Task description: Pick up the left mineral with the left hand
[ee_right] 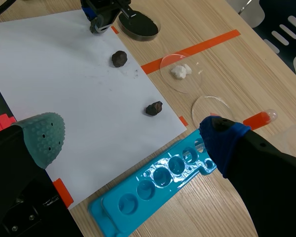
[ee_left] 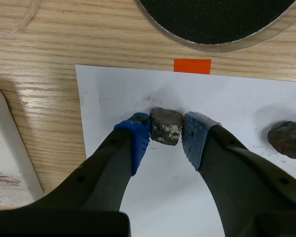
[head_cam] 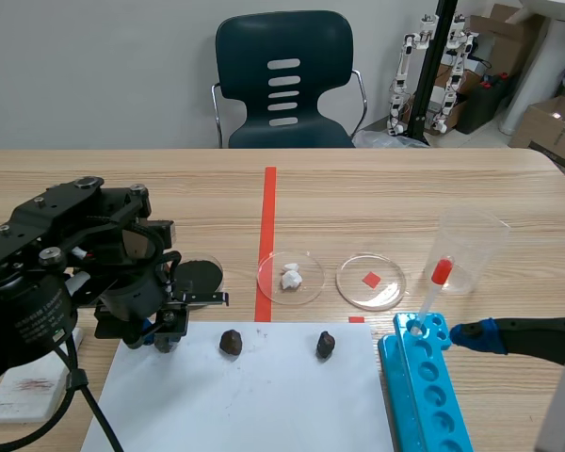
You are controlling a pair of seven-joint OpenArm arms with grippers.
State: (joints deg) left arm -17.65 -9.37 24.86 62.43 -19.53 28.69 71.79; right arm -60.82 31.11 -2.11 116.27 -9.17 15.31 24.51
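Three dark rocks are on the white paper (head_cam: 264, 405) closest to the robot, but the scene view only shows two clearly: a middle rock (head_cam: 231, 342) and a right rock (head_cam: 326, 345). The left mineral (ee_left: 166, 126) only turns up clearly in the left wrist view. From the front it's partly hidden behind the left gripper (head_cam: 167, 339), which is down at the paper's far left corner.

The blue pads (ee_left: 139, 140) sit against the two sides of that mineral, so the jaws are closed in on it with only the rock's width between them. Can't really tell if it's off the paper or still resting on it. The middle rock lies off to one side, apart from the fingers.

On the near left there's a white slab (head_cam: 24, 391) with reddish streaks, right beside the paper. On the near right is a blue tube rack (head_cam: 424, 386) with a red-capped tube (head_cam: 433, 287) standing in its far end. The right gripper (ee_right: 130, 140) hangs over that side, spread wide and holding nothing. Its own view shows one green pad and one blue pad, while the scene view only catches a blue tip.

Past the paper is a row of four dishes: a clear dish, a black-filled dish (head_cam: 200, 275) just ahead of the left gripper, a dish with white lumps (head_cam: 290, 278), and a dish with a red square (head_cam: 370, 281). A clear beaker (head_cam: 471, 250) stands beyond the rack. A dark chair (head_cam: 284, 80) is behind the table.
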